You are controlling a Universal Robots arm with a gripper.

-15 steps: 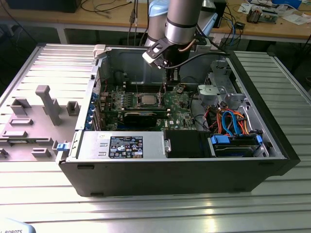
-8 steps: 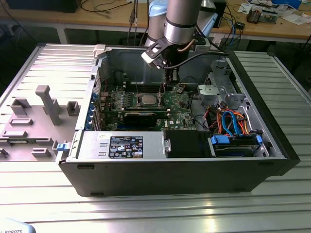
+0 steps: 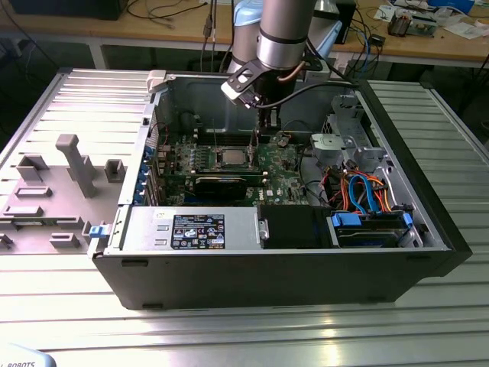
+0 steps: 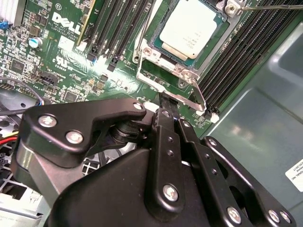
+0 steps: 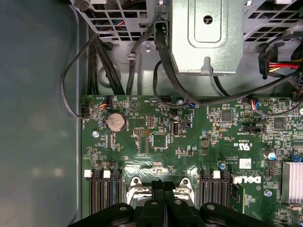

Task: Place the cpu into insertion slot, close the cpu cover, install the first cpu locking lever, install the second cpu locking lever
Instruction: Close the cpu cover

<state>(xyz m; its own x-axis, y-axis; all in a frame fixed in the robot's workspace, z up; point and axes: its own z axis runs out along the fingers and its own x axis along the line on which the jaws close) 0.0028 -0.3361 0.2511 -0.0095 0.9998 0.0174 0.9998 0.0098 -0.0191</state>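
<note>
The cpu (image 4: 191,28), a flat square chip with a silver-grey top, lies in the insertion slot (image 4: 185,75) in the middle of the green motherboard (image 3: 283,164). The thin silvery cpu cover (image 4: 156,56) stands raised open at the side of the socket. A thin wire locking lever (image 4: 200,93) runs along one side of the socket. My black gripper (image 4: 168,106) is shut, its tips at the socket's edge beside that lever; I cannot tell if they grip it. In the exterior view the gripper (image 3: 263,131) hangs inside the case just to the right of the cpu (image 3: 231,158).
Black RAM slots (image 4: 118,23) flank the socket on both sides. A long black expansion card (image 3: 221,183), a power supply (image 3: 191,228), a drive cage (image 3: 344,145) and orange and blue cables (image 3: 367,191) crowd the case. Grey fixture blocks (image 3: 69,164) stand outside.
</note>
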